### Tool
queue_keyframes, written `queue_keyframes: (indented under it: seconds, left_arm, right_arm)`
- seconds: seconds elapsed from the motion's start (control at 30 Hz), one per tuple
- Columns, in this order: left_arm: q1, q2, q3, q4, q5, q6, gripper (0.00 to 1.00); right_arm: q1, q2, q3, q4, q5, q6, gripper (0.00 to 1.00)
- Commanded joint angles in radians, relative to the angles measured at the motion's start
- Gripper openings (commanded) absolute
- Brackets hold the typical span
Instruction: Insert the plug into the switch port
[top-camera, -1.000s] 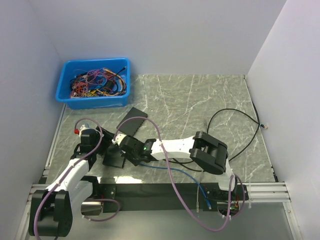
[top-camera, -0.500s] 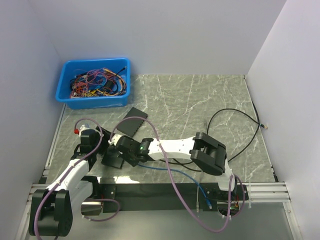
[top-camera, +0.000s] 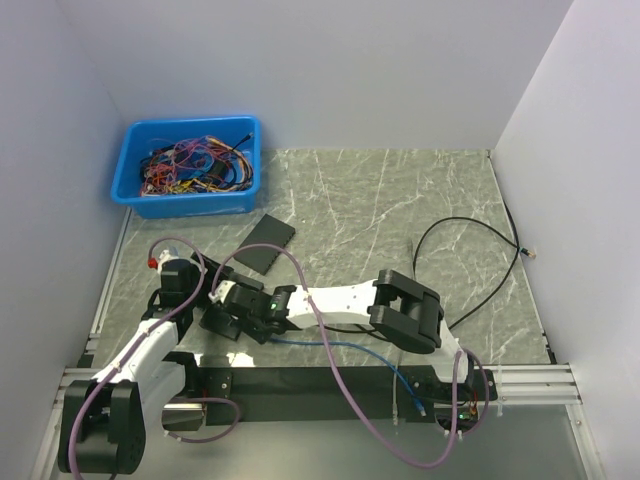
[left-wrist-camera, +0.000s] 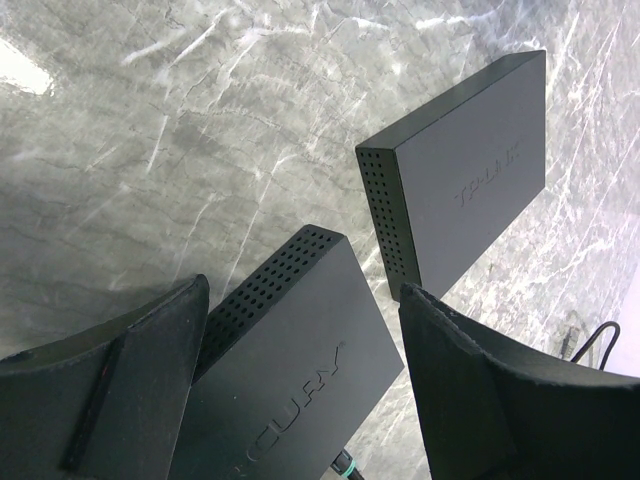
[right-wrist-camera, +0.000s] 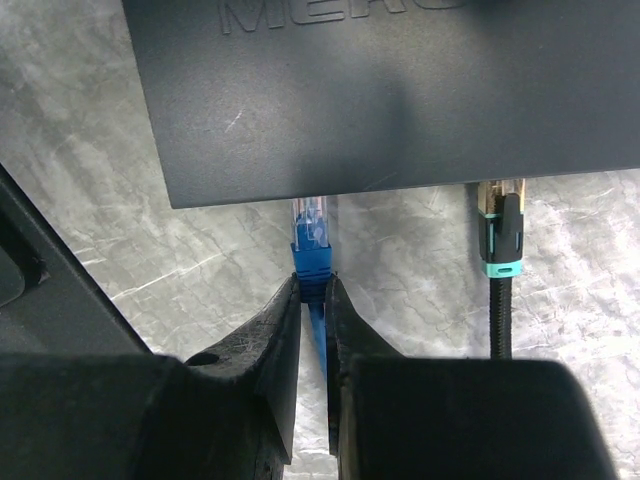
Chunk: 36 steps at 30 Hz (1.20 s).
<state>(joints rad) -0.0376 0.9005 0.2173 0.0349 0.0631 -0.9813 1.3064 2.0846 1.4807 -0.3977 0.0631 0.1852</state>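
Note:
The black switch (left-wrist-camera: 290, 370) lies flat between the wide-apart fingers of my left gripper (left-wrist-camera: 302, 292), which is open and straddles it. In the top view the switch (top-camera: 222, 318) sits near the table's front left, with my left gripper (top-camera: 205, 300) over it. My right gripper (right-wrist-camera: 312, 285) is shut on the blue plug (right-wrist-camera: 310, 250) by its boot. The plug's clear tip reaches the switch's near edge (right-wrist-camera: 400, 100); the port itself is hidden under that edge. The right gripper (top-camera: 245, 318) is just short of the switch's near edge.
A black plug with a teal boot (right-wrist-camera: 500, 235) sits at the same edge, to the right. A second black box (top-camera: 265, 243) lies just beyond the switch. A blue bin of wires (top-camera: 188, 165) stands at the back left. A black cable (top-camera: 480, 260) loops on the right.
My right gripper has moved left with the blue plug, closing up to the switch. The left arm has hardly moved.

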Motion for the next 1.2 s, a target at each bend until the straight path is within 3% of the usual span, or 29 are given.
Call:
queue_keyframes:
  seconds: [0.0,0.63,1.17]
  left_arm:
    - [-0.004,-0.005,-0.016,-0.009,0.043,0.000,0.82]
    - [-0.005,0.012,-0.027,0.020,0.055,-0.014,0.81]
    - [-0.005,-0.011,-0.058,0.034,0.084,-0.020,0.81]
  right_arm:
    - [-0.022,0.003,0.024,0.060,0.030,0.019,0.00]
    - [-0.022,0.006,0.133,0.016,-0.012,0.039,0.00]
    - [-0.022,0.048,0.127,0.082,-0.014,0.073,0.00]
